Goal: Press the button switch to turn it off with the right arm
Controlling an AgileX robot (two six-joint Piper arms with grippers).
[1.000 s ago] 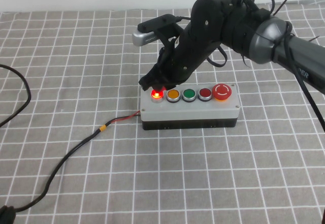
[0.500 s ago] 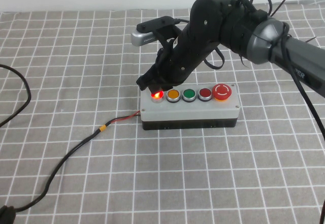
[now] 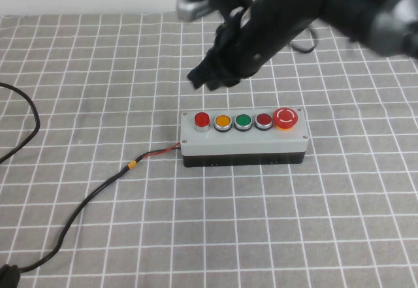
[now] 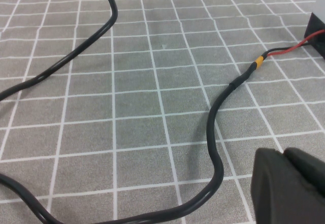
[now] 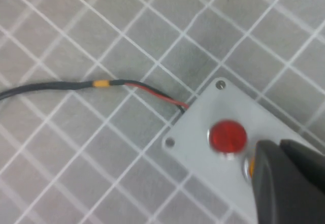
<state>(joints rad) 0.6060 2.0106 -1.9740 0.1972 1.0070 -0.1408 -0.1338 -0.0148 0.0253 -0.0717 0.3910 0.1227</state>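
Note:
The button switch (image 3: pixel 202 119) is the leftmost button of the grey five-button box (image 3: pixel 243 145); it is red and unlit. It also shows in the right wrist view (image 5: pixel 228 136). My right gripper (image 3: pixel 204 78) is shut and raised clear above the table, behind the box and apart from the switch. In the right wrist view its dark fingers (image 5: pixel 287 183) hang over the box beside the switch. My left gripper (image 4: pixel 289 188) is shut and sits low over the cloth near the black cable; only its tip shows in the high view, at the bottom left corner.
Orange (image 3: pixel 223 121), green (image 3: pixel 243 121), dark red (image 3: pixel 263 120) and large mushroom (image 3: pixel 286 117) buttons follow along the box. A black cable (image 3: pixel 91 196) with an orange band and red wire runs from the box's left end across the grey checked cloth.
My right gripper has lifted up and back off the button switch. The switch's red light, glowing before, is now out.

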